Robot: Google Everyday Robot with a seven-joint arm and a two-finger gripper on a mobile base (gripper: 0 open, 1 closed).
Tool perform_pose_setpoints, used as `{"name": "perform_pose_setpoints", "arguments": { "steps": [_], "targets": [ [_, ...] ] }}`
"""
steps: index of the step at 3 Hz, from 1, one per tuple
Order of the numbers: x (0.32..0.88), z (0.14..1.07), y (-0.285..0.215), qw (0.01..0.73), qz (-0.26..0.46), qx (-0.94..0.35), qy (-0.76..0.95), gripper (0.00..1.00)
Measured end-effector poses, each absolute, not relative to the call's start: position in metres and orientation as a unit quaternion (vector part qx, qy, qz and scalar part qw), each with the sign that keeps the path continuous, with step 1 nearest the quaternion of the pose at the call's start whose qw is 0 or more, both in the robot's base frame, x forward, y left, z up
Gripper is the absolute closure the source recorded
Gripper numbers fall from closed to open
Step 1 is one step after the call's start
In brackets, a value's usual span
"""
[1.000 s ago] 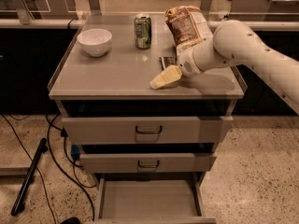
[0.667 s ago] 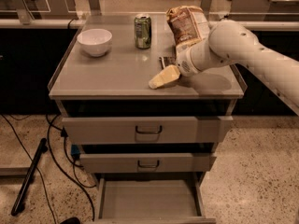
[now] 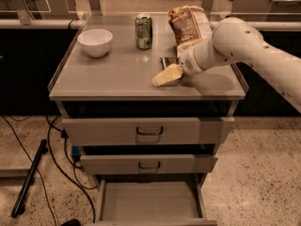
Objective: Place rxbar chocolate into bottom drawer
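**Barely started: bar on the tabletop, drawer waiting open**

Hardly any of the task can be counted as done. The rxbar chocolate is seen only as a small dark strip lying flat on the tabletop, toward its right half, and part of it is hidden. The gripper is set low over the tabletop just in front of the bar, at the end of the white arm that reaches in from the right. The gripper is partly open and closing, but whether the bar is touched by it cannot be told. No lift is shown.

Just behind the bar a crinkled chip bag is stood upright. A green can and a white bowl are placed farther left, well apart from the bar.

Below, the bottom drawer is already pulled out, and nothing is seen on its grey floor, so one precondition is judged met. The two upper drawers are only slightly out. What is left, by this reading, is nearly everything: the bar has to be secured, raised clear of the bag, carried down past the cabinet front and released inside the tray.
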State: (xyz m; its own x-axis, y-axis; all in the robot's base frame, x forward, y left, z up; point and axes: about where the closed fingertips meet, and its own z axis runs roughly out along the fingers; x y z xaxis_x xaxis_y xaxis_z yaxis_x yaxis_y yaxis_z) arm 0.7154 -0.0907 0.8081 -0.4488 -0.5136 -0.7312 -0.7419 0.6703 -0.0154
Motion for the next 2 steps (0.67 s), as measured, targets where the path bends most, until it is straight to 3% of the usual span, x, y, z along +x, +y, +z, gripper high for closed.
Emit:
{"name": "perform_pose_setpoints", "arguments": {
  "steps": [2],
  "targets": [
    [0.7153, 0.8239, -0.0907, 0.367, 0.155, -0.375, 0.837, 0.85]
  ]
}}
